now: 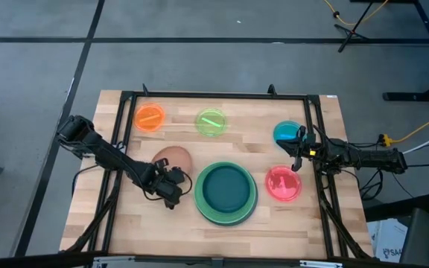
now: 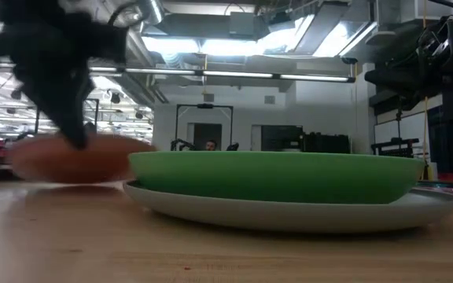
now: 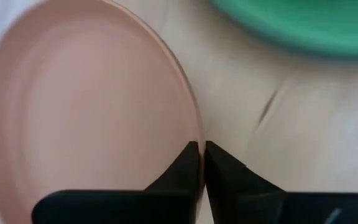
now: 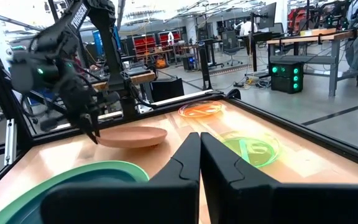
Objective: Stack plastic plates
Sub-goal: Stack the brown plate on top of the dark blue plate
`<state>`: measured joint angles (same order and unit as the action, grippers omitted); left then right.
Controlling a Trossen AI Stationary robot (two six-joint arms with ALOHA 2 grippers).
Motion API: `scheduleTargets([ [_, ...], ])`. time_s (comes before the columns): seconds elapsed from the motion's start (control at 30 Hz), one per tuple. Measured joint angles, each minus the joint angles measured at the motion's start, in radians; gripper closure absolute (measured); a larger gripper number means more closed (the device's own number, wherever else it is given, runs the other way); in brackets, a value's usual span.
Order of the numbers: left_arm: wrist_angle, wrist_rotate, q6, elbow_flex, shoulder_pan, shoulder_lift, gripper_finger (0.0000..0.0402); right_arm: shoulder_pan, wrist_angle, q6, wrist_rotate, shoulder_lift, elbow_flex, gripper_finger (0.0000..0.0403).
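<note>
Wooden table (image 1: 125,216) seen from above: the left gripper (image 1: 171,184) reaches in low, fingers pinched on the rim of the brown plate (image 1: 171,157), beside the teal-on-green stack (image 1: 226,192). Low view — that plate is tilted, lifted off the wood. Right wrist view: right gripper (image 4: 199,149) hovers, fingers together, empty.
</note>
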<state>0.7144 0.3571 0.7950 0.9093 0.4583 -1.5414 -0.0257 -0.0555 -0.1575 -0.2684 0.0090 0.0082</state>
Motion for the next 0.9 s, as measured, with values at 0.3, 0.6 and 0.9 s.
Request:
scheduleTargets([
  [0.3,-0.088,0.087,-0.241,0.153,-0.001,0.0,0.0388,0.0,0.0,-0.003,0.0,0.0,0.0,0.0398],
  [0.6,-0.416,0.03,-0.483,0.156,-0.044,-0.033,0.0388,0.0,0.0,-0.003,0.001,0.0,0.0,0.0397],
  [0.9,-0.607,-0.062,-0.544,0.156,-0.062,-0.115,0.0388,0.0,0.001,-0.002,0.001,0.0,0.0,0.0398],
])
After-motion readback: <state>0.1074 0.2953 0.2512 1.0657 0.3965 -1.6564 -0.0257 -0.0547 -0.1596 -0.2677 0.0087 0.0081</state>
